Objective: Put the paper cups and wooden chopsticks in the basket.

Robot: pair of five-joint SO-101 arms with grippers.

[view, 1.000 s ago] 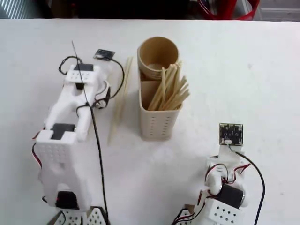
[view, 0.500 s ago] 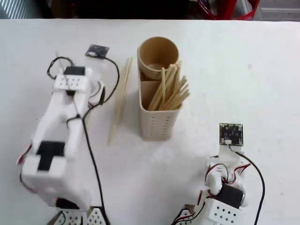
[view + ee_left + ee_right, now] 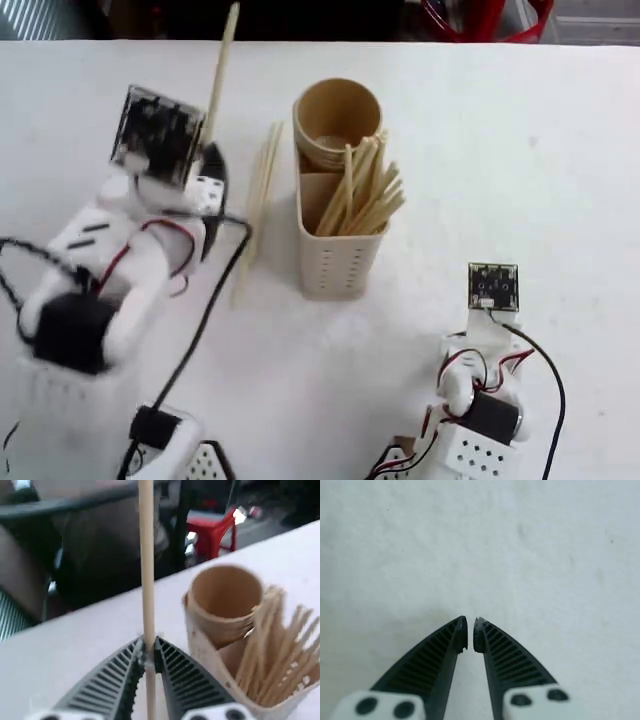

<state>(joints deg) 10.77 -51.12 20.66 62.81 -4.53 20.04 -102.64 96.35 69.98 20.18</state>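
The left claw (image 3: 149,646) is pinching a single wooden chopstick (image 3: 146,555) between its tips. The stick stands upright out of the grip, with most of its length above the fingers and a short end below them. In the high view this held chopstick (image 3: 221,65) slants up over the far edge of the counter (image 3: 520,140), above the left arm (image 3: 110,260) and well apart from the basket (image 3: 340,262).

The basket is white and perforated, and it stands upright near the middle of the counter, to the right of the left arm. Its far compartment holds stacked paper cups (image 3: 337,112) and its near compartment holds a bundle of chopsticks (image 3: 365,195) leaning toward the right. From the left wrist view the cups (image 3: 226,597) and the bundle (image 3: 272,645) sit just beside the claw, off to one side of the held stick and not touching it.

A few loose chopsticks (image 3: 256,205) lie flat on the counter between the left arm and the basket, close to the basket's wall and roughly parallel to it.

The right arm (image 3: 480,400) is at the near right corner, well apart from the basket. The right claw (image 3: 470,634) points down at bare counter, its tips pressed almost together with nothing between them.
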